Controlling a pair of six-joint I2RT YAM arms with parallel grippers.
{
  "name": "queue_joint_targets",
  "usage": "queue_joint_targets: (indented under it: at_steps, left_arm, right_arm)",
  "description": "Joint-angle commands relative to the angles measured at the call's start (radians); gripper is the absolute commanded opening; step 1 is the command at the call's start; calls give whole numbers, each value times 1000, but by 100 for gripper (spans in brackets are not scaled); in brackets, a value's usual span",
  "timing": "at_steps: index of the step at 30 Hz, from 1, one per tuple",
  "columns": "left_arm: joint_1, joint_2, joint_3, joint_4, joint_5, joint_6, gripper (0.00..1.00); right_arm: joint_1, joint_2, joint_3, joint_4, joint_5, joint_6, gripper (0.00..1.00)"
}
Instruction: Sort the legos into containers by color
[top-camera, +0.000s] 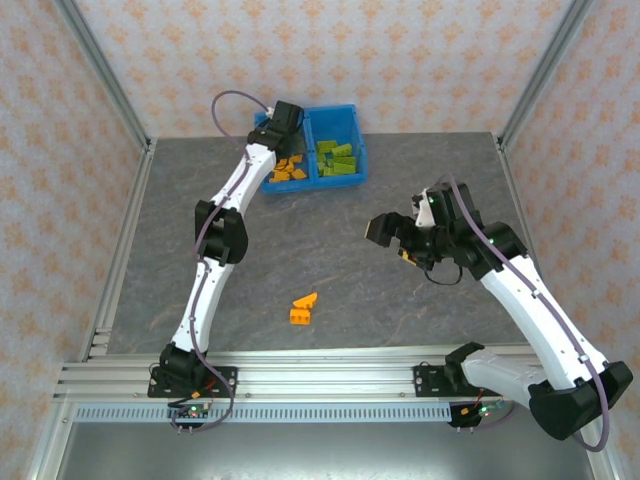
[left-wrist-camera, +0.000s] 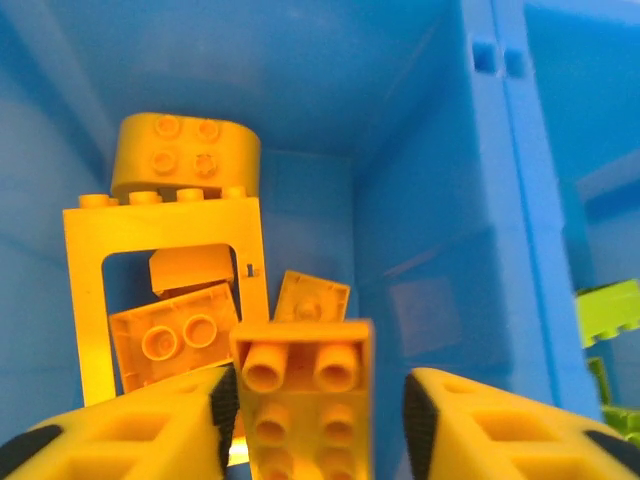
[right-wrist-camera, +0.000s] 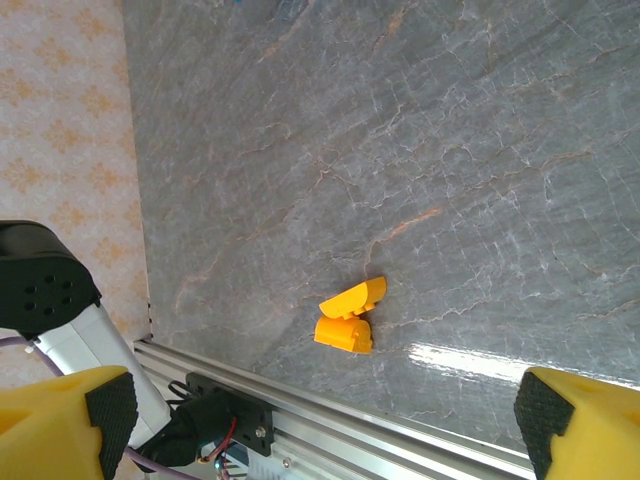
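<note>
The left arm (top-camera: 235, 190) is stretched far out across the desk (top-camera: 300, 240), elbow bent, wrist tipped down into the left half of the blue bin (top-camera: 335, 108) at the far edge. Seen from its wrist, the jaws stand partly parted around an orange brick (left-wrist-camera: 300, 390). The brick sits close against the left finger (left-wrist-camera: 150, 440), and a clear gap separates it from the right finger (left-wrist-camera: 500, 430). Its long axis runs lengthways between the fingers, studded face towards the camera.

Beyond it in that compartment lies an orange frame piece (left-wrist-camera: 85, 300), with a rounded orange brick (left-wrist-camera: 185, 150) at its top edge and more orange bricks (left-wrist-camera: 175, 340) showing through its opening. Green bricks (top-camera: 338, 160) fill the right half, past the divider (left-wrist-camera: 500, 200).

The right arm (top-camera: 530, 300) bends inward above the bare desk, well apart from the bin, its jaws spread wide with nothing between them. Below its wrist, two orange wedge bricks (right-wrist-camera: 350, 315) lie touching each other near the front rail (top-camera: 320, 375).
</note>
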Motion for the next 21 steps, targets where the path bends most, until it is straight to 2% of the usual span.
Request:
queue_joint_targets:
  at_steps: [1,6,9,13,16,19,21]
  left_arm:
    - [9,-108,32,18,39,6,56]
    - [3,-250,-30,-32,58,-13,57]
    - [-14,-411,-167,-58,58,-6,57]
    - [-65,-737,-561,9,44,32,56]
    - [-130,-980,-847,46,58,143,56]
    - [-202,-1179,-1098,25,155,305,58]
    - [-258,-1273,-1217,-29,234,418,63]
  right_arm:
    - [9,5,27,0,18,18,98]
    - [15,20,37,6,18,13,98]
    - [17,32,44,7,28,4,98]
    - [17,59,47,27,27,-7,98]
    - [17,84,53,36,24,-29,98]
    - [17,114,72,29,28,-62,98]
    - [17,121,81,26,28,-81,98]
